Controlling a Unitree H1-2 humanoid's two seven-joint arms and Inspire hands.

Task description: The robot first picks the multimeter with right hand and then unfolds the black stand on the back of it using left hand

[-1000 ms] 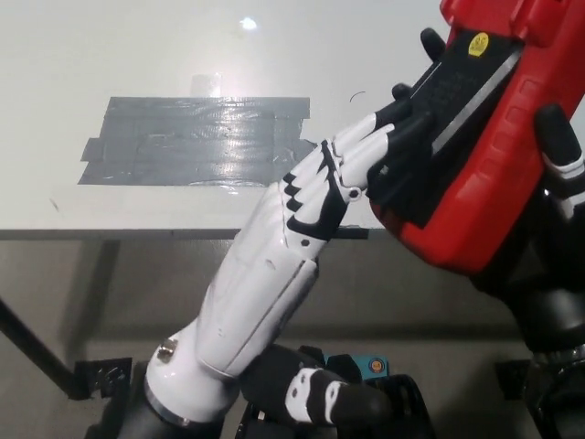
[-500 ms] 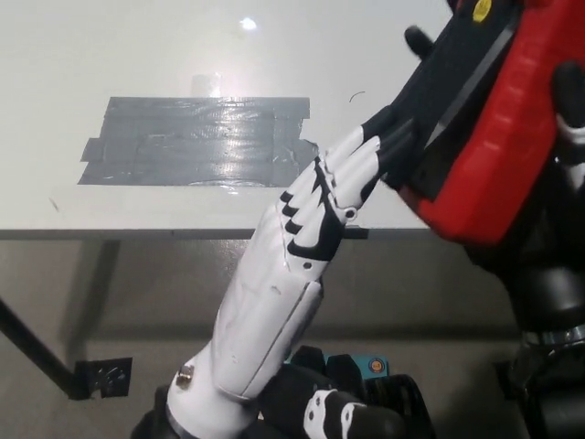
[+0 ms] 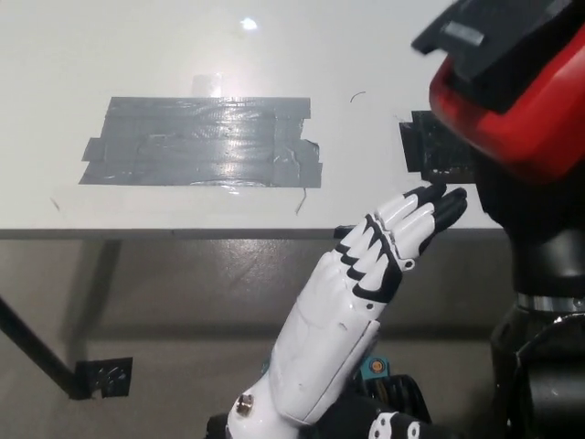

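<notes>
Red casing: the multimeter (image 3: 512,110) sits at the upper right of the head view, raised above the worktop (image 3: 137,55), its red body tilted and partly cut by the picture's top and right edges.
Black stand: a black panel (image 3: 498,41) lies across the upper face of the multimeter, its left end jutting out past the red body; whether it is swung clear of the back cannot be told.
Right hand: the black right hand (image 3: 539,229) is under the multimeter and carries it; most of the hand is hidden behind the red body, so only the dark wrist and forearm below it show clearly.
Left hand: the white left hand (image 3: 379,256) reaches up from the bottom middle, fingers straight and lying close side by side, holding nothing; the dark fingertips (image 3: 443,203) point up and to the right, just below the multimeter and apart from it.
Worktop: pale, glossy, with a bright light spot near its top; its front edge runs across the middle of the view.
Grey tape: a wide patch of grey tape strips (image 3: 201,142) is stuck flat on the worktop, left of centre, well apart from both hands.
Dark patch: a small black square patch (image 3: 430,146) lies on the worktop near its right front edge, partly covered by the multimeter above it.
Floor: grey floor (image 3: 183,302) shows below the worktop edge, with a dark table leg (image 3: 37,352) at the lower left.
</notes>
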